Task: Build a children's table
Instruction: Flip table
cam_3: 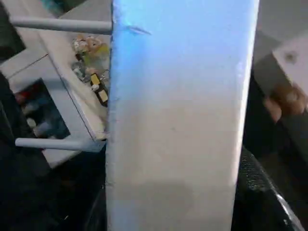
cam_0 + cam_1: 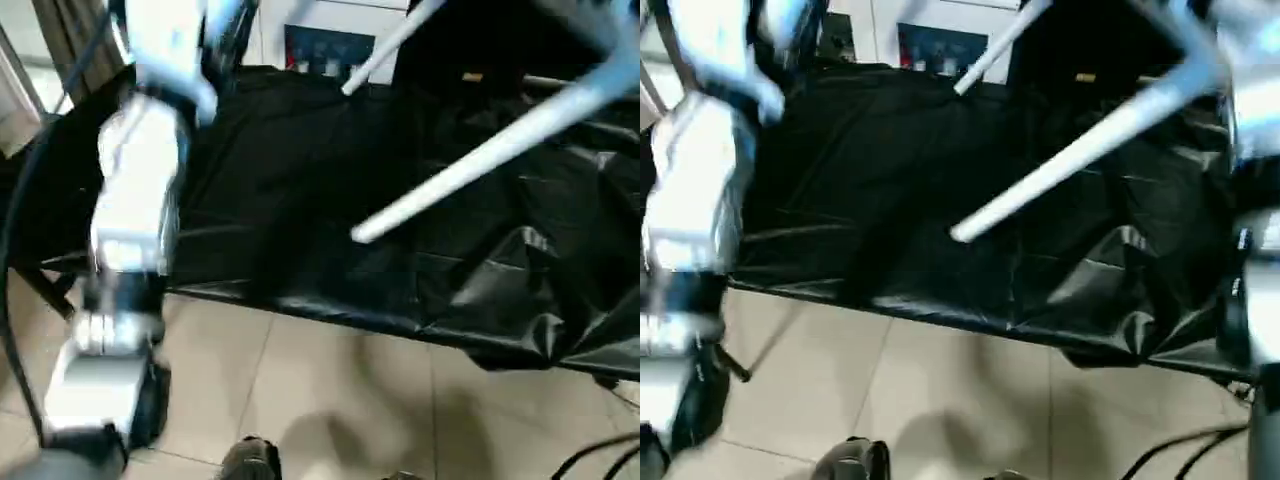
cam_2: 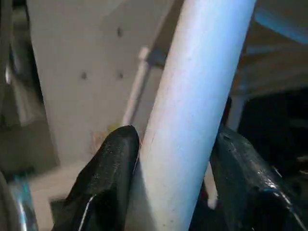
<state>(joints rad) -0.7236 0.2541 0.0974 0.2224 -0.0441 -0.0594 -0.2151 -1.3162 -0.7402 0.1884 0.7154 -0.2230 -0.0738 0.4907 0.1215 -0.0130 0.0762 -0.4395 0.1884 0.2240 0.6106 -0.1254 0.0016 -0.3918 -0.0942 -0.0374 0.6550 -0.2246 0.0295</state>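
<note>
1. Head camera, left eye: two white table legs [image 2: 480,160] slant through the air above a workbench covered in black sheeting [image 2: 300,200]. The nearer leg's free round end points down toward the sheeting; the farther leg [image 2: 385,45] crosses the top of the picture. Their upper ends run out of the picture at the top right, so the table appears lifted and tipped, not resting on the bench. The robot's silver left forearm [image 2: 135,200] rises on the left, blurred. A tiled floor [image 2: 330,400] lies below the bench edge.

2. Head camera, right eye: the same two legs from slightly to one side. A blurred white piece at the top right, where the nearer leg [image 2: 1080,150] ends, is likely the table's corner.

3. Left wrist camera: the left gripper [image 3: 175,159] is clenched around a white round leg [image 3: 192,110], one black finger [image 3: 106,183] pressed on each side.

4. Right wrist camera: a broad white part of the table [image 1: 178,125] sits between the right gripper's fingers; one black finger [image 1: 260,192] shows beside it, seemingly grasping. Two more legs [image 1: 57,143] jut out behind.

5. Judgement: at least three legs look fitted. The fourth cannot be confirmed. Setting the table upright seems to remain.
</note>
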